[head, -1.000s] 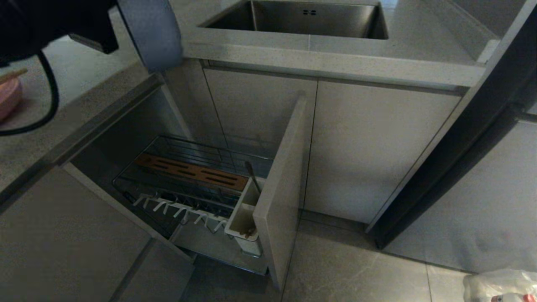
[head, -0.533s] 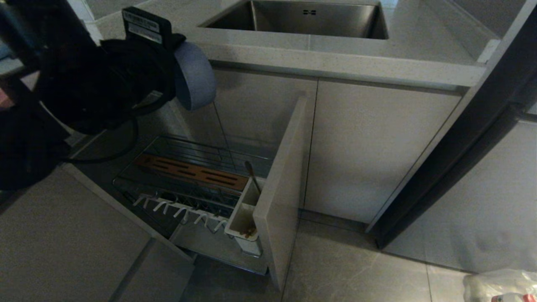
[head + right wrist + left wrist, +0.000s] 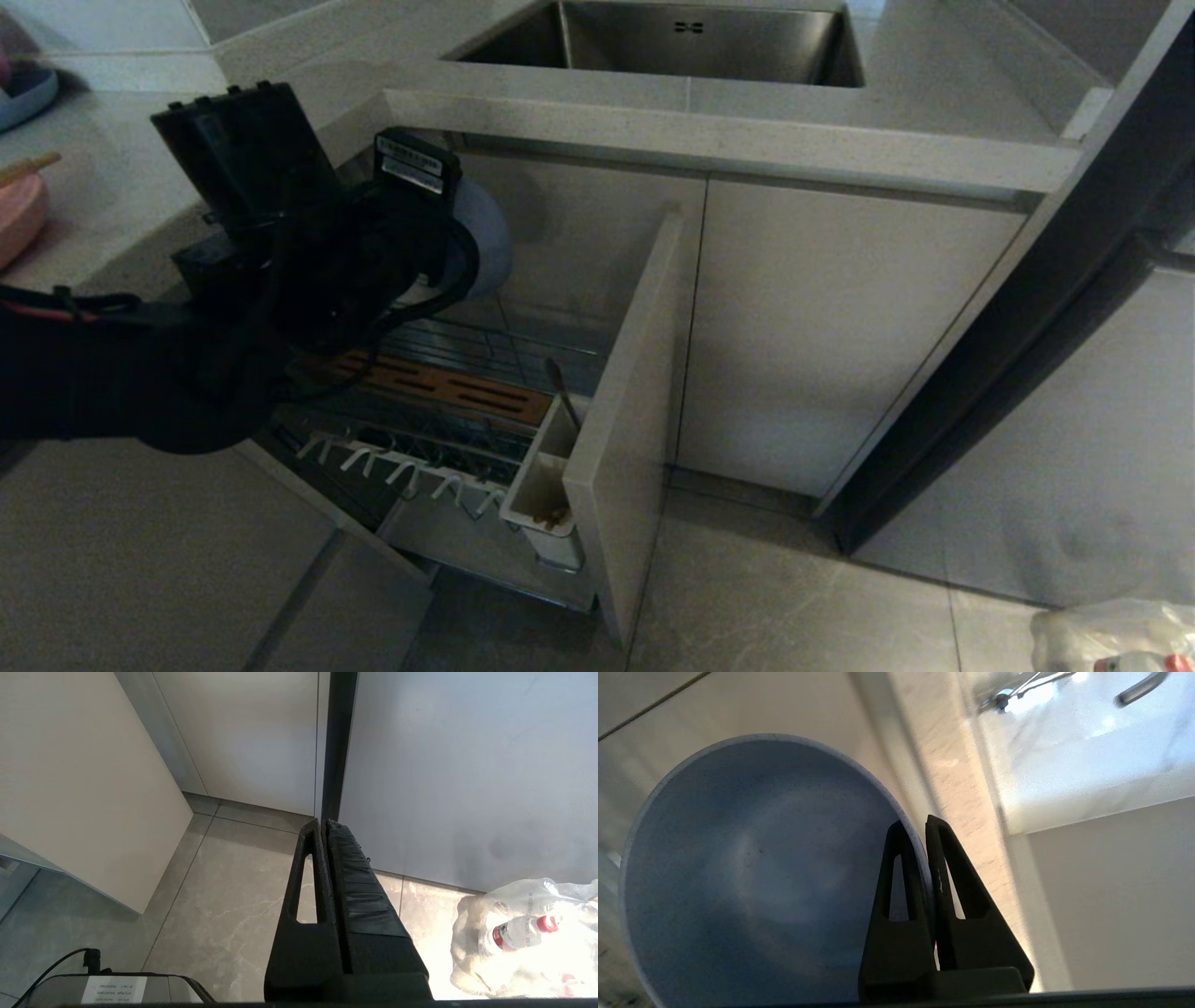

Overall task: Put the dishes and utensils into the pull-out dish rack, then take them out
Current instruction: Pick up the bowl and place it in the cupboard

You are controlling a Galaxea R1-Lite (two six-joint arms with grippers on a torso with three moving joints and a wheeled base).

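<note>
Bowl (image 3: 752, 872) pinched by its rim in my left gripper (image 3: 927, 830), I had swung it over the rack (image 3: 439, 392); loading was near.

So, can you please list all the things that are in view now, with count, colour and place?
bowl: 1, blue-grey, held by its rim above the rack
rack: 1, dark wire with a brown wooden strip and white pegs, pulled out under the counter
cup: 1, white, at the rack's front corner by the door front
utensil handle: 1, dark, standing in the cup
sink: 1, steel, in the counter
pink dish: 1, on the counter at far left
plastic bag with bottles: 1, clear, on the floor
left gripper: shut on the bowl's rim
right gripper: shut, empty, above the floor
</note>
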